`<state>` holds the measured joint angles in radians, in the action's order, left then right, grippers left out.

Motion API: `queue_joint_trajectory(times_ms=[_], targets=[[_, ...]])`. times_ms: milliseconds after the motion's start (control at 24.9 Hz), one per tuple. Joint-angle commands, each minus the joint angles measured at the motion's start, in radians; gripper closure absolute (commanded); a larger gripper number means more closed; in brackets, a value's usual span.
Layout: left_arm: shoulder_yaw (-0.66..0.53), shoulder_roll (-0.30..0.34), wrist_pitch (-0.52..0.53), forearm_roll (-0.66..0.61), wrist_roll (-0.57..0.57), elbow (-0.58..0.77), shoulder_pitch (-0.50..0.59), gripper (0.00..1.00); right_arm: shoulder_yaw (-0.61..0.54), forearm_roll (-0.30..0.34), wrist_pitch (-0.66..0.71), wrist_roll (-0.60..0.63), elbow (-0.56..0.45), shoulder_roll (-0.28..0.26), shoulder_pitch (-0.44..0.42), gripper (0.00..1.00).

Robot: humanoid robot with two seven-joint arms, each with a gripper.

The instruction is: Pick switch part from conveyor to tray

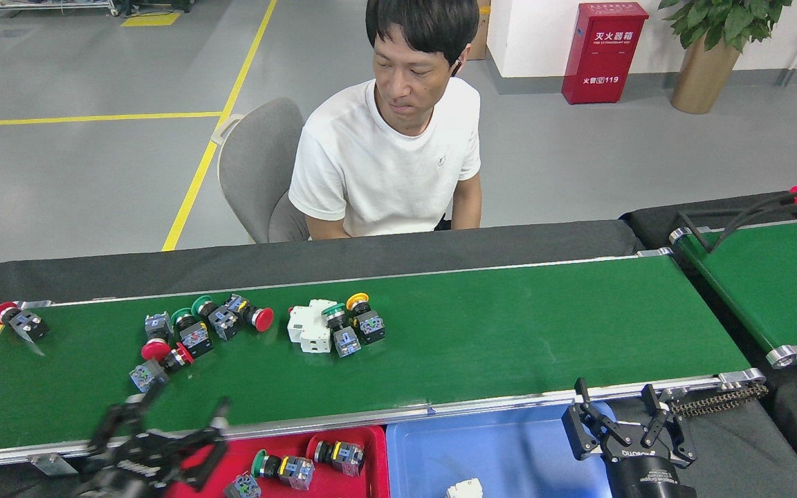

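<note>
Switch part (pixel 464 489) in blue tray (pixel 509 453), axis unclear at frame edge; both grippers spread, empty.

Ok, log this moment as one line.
left tool open, empty | right tool open | white breaker in blue tray | switch parts remain on conveyor

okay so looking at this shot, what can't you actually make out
- Left claw, head view: motion-blurred, so open or shut is unclear.
- White part in the blue tray: cut off by the bottom edge.
- Red tray: also cut off there.
- Switch parts on the conveyor: markings too small.
</note>
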<state>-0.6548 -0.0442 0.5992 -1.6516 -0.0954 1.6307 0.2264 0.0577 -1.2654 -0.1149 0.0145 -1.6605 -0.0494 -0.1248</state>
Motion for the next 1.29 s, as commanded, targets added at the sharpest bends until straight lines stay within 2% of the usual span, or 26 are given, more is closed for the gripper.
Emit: queue_joint_trajectory(times_ms=[0, 201, 322, 523, 603, 925, 1045, 1166, 1246], targets=[[-0.042, 0.010, 0.008, 0.007, -0.032, -0.002, 0.037, 0.00, -0.001, -0.002, 0.020, 0.010, -0.018, -0.009, 0.010, 0.02], [-0.035, 0.035, 0.010, 0.038, -0.032, -0.005, 0.050, 0.00, 0.001, -0.005, 0.035, 0.010, -0.018, -0.010, 0.013, 0.02], [0.018, 0.096, 0.016, 0.039, -0.015, -0.038, -0.005, 0.00, 0.005, -0.008, 0.035, 0.010, -0.018, -0.010, 0.014, 0.02], [0.113, 0.256, 0.022, 0.102, 0.040, -0.270, -0.208, 0.00, 0.014, -0.014, 0.034, 0.010, -0.018, -0.010, 0.016, 0.02], [0.156, 0.314, 0.028, 0.121, 0.042, -0.362, -0.257, 0.00, 0.014, -0.017, 0.034, 0.010, -0.018, -0.009, 0.016, 0.02], [0.242, 0.406, 0.011, 0.113, 0.063, -0.709, -0.512, 0.00, 0.019, -0.017, 0.034, 0.013, -0.013, -0.004, 0.020, 0.02], [0.319, 0.435, -0.073, 0.111, 0.063, -0.878, -0.621, 0.00, 0.031, -0.017, 0.034, 0.013, -0.008, -0.004, 0.024, 0.02], [0.428, 0.457, -0.219, 0.118, 0.049, -1.074, -0.749, 0.00, 0.054, -0.019, 0.034, 0.013, -0.007, -0.004, 0.033, 0.02], [0.448, 0.457, -0.295, 0.122, 0.023, -1.170, -0.814, 0.00, 0.057, -0.017, 0.034, 0.013, -0.007, -0.003, 0.040, 0.02]])
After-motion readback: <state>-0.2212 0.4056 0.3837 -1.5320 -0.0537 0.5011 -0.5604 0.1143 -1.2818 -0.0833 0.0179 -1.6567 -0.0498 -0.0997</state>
